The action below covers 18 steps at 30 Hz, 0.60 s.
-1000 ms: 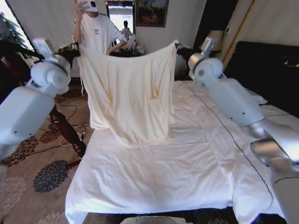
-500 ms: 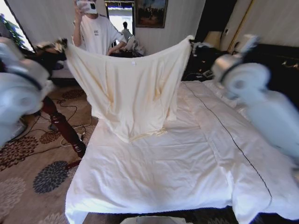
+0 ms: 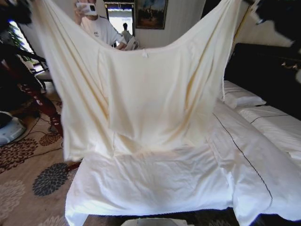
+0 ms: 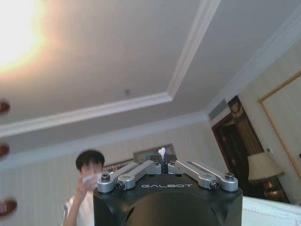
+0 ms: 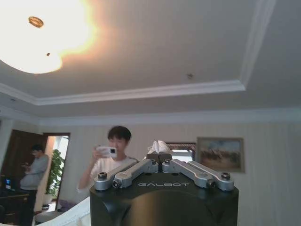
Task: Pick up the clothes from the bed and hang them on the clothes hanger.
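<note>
The clothes [image 3: 155, 94] ran off the top of the head view at both raised corners, so the holds themselves were cut away there. In the left wrist view only a tiny pale scrap poked out between the closed tips of the left gripper [image 4: 162, 158]; the rest of the cloth lay hidden below the claw's black body. Same story at the right gripper [image 5: 158, 151]: a small tuft above the tips. The hanging shirt hid the middle of the bed [image 3: 244, 155].
</note>
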### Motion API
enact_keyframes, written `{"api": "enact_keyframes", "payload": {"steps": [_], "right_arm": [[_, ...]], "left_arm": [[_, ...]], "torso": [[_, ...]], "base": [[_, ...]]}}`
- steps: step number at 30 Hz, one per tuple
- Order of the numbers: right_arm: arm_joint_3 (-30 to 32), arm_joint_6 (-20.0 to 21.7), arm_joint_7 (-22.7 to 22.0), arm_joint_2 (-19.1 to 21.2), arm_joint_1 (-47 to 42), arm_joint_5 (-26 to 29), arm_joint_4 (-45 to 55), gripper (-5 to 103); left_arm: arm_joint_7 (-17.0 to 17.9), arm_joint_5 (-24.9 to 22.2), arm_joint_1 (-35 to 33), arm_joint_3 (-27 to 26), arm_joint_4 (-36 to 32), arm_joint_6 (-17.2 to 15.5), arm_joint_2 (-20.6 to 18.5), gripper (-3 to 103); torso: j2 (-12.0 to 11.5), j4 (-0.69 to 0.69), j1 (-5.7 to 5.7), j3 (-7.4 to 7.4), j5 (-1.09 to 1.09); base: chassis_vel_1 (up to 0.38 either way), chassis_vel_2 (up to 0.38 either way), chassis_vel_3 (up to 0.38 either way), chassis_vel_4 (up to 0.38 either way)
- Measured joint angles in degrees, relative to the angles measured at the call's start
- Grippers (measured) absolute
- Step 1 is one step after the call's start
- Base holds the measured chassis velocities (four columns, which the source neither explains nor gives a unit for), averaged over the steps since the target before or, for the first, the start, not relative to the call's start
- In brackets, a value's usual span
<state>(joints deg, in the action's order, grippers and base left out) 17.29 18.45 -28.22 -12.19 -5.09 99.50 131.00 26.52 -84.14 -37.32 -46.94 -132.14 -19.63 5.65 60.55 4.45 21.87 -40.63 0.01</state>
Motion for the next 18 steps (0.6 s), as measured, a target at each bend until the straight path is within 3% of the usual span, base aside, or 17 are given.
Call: {"api": "enact_keyframes", "payload": {"steps": [7, 9, 10, 12, 14, 15, 18], "right_arm": [[-1.1, 0.6, -5.5, -3.1, -3.7, 2.2, 3.6, 0], [-2.2, 1.1, -6.3, -6.8, -12.8, -4.9, 5.3, 0], [-2.2, 1.1, -6.3, -6.8, -12.8, -4.9, 5.3, 0], [-4.0, 1.8, -5.0, -10.2, -19.8, -11.1, 3.9, 0], [-5.8, 1.9, -0.6, -13.8, -30.0, -21.6, -0.8, 0], [-5.8, 1.9, -0.6, -13.8, -30.0, -21.6, -0.8, 0], [-9.7, 0.3, 4.1, -18.2, -35.2, -30.9, -8.3, 0]], "left_arm": [[4.1, 6.2, -2.6, 10.2, -3.5, -2.1, 7.6, 1], [7.3, 10.1, -9.0, 14.1, -4.5, -3.0, 12.7, 1], [7.3, 10.1, -9.0, 14.1, -4.5, -3.0, 12.7, 1], [8.2, 13.4, -12.7, 16.0, -4.3, -3.1, 15.2, 1], [7.7, 19.6, -14.7, 21.5, -1.1, -3.0, 20.1, 1], [7.7, 19.6, -14.7, 21.5, -1.1, -3.0, 20.1, 1], [6.5, 24.9, -14.8, 26.7, 4.0, -2.6, 25.3, 1]], "torso": [[0.0, 0.0, 0.02, 0.0, 0.0], [0.0, 0.06, 0.01, 0.0, -0.09], [0.0, 0.06, 0.01, 0.0, -0.09], [0.0, -0.04, 0.02, -0.01, 0.04], [0.0, -0.05, 0.02, -0.01, -0.01], [0.0, -0.05, 0.02, -0.01, -0.01], [0.0, 0.07, 0.02, -0.01, 0.01]], "base": [[0.0, 0.0, 0.0, 0.0], [0.0, 0.0, 0.0, 0.0], [0.0, 0.0, 0.0, 0.0], [0.0, 0.0, 0.0, 0.0], [0.0, 0.0, 0.0, 0.0], [0.0, 0.0, 0.0, 0.0], [0.0, 0.0, 0.0, 0.0]]}}
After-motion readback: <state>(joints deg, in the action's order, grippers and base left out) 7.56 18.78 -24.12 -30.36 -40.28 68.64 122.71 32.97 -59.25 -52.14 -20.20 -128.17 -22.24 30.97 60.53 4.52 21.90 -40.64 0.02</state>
